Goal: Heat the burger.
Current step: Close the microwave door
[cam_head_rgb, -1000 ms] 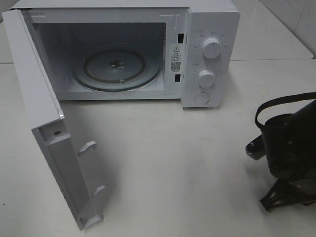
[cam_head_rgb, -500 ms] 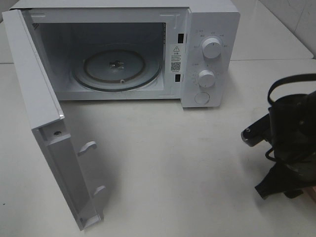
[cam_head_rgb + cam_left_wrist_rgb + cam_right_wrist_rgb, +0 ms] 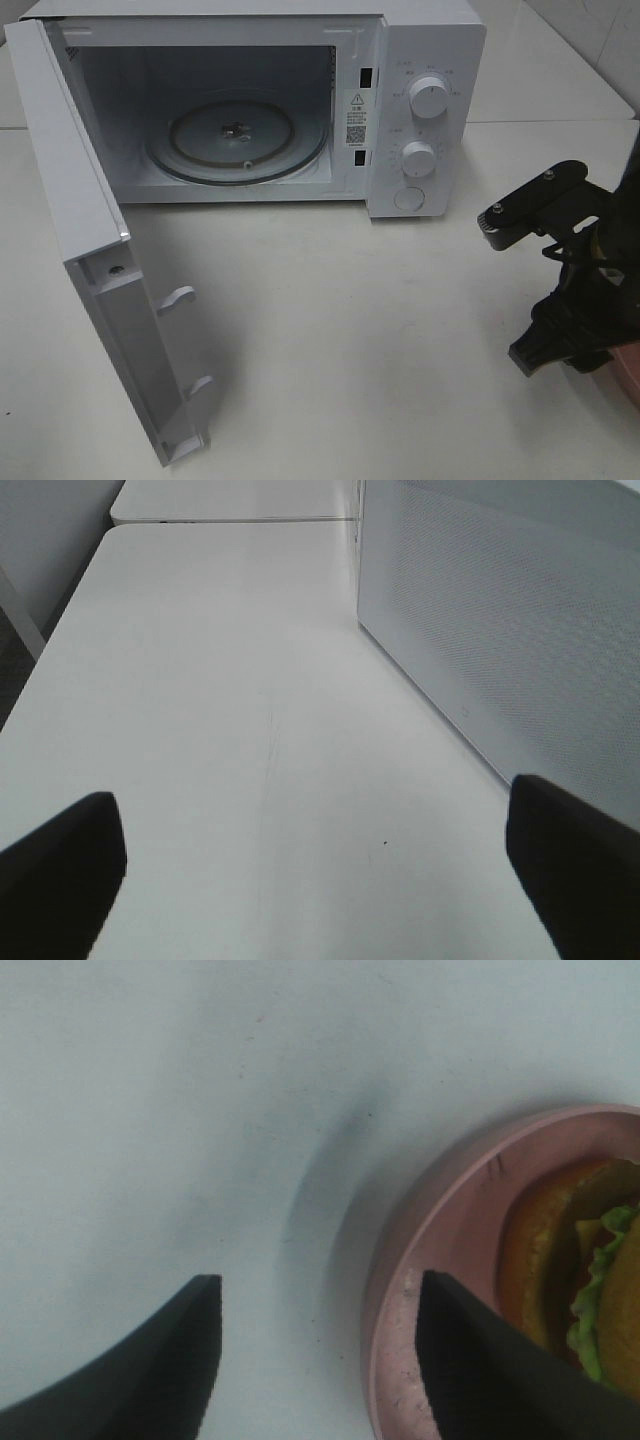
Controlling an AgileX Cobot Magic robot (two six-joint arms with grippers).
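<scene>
Your right pincer [image 3: 315, 1360] has just swung round over the right edge of the surface [image 3: 350, 330] and spread its jaws; they now stand apart and empty, one over the pink plate [image 3: 440, 1260], as the pincer lifts away after letting go of it. Your left pincer [image 3: 315, 870] hangs wide open and empty beside the microwave [image 3: 425, 110], whose door [image 3: 100, 280] is open. The burger [image 3: 580, 1280] sits on that plate: glossy orange-brown bun, green lettuce, partly out of frame.
</scene>
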